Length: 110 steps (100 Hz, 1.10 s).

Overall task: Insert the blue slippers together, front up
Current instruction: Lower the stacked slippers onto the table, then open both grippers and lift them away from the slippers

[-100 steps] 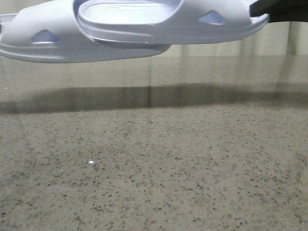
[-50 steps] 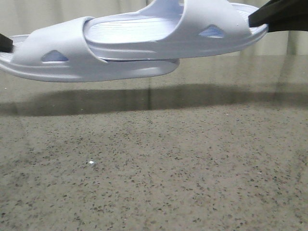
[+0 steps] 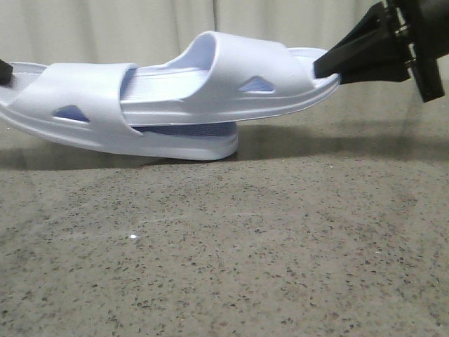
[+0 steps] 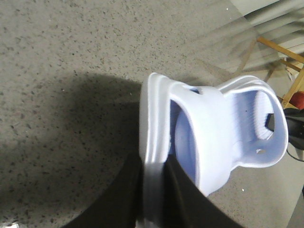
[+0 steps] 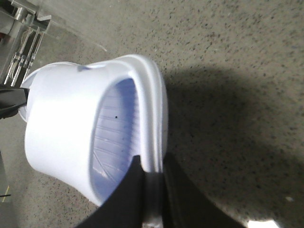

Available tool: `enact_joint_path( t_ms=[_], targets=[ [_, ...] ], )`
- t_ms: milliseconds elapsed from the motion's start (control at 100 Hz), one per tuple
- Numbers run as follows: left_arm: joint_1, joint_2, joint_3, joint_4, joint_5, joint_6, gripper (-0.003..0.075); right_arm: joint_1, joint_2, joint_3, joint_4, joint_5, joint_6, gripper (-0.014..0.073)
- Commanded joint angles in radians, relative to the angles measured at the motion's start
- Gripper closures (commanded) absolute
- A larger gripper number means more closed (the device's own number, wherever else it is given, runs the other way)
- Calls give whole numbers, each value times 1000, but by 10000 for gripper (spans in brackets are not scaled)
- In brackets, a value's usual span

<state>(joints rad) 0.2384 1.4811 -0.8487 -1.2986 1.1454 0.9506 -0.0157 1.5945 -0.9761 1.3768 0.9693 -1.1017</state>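
Holding one slipper's (image 3: 105, 116) toe each, left gripper (image 4: 154, 199) and right gripper (image 5: 153, 199) stay closed; releasing unevenly could let the upper slipper (image 3: 245, 84) slide out.

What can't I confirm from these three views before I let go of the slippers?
- Front view: the left gripper is cut off at the frame edge; its hold on the left slipper shows only in the left wrist view.
- Front view: how deep the right slipper sits is hidden by the left slipper's strap.
- Right wrist view: right gripper covers the toe edge it clamps.
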Motion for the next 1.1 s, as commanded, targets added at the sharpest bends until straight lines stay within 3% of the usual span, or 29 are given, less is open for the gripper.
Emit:
enact_joint_path(
  t_ms=[0,370,440,640,870,1090],
  targets=[
    [-8,-27,-30,-89,121,2,704,55,-2,-46,78,84,-28,701],
    [-12,-27,-30,-84,121,2,704,153,60,-121,90,63,-28,699],
    [-12,-27,-30,-84,121,2,704,134,58,-126,87,77,-28,662],
    [-3,-27,-30,-87,121,4,704,50,58,-126,87,166,-28,449],
    [17,-27,-30,-92,76,4,705,-81,51,-126,89,320,-26,441],
    [17,-27,-30,-92,36,18,705,-173,-13,-126,89,340,-24,441]
  ],
)
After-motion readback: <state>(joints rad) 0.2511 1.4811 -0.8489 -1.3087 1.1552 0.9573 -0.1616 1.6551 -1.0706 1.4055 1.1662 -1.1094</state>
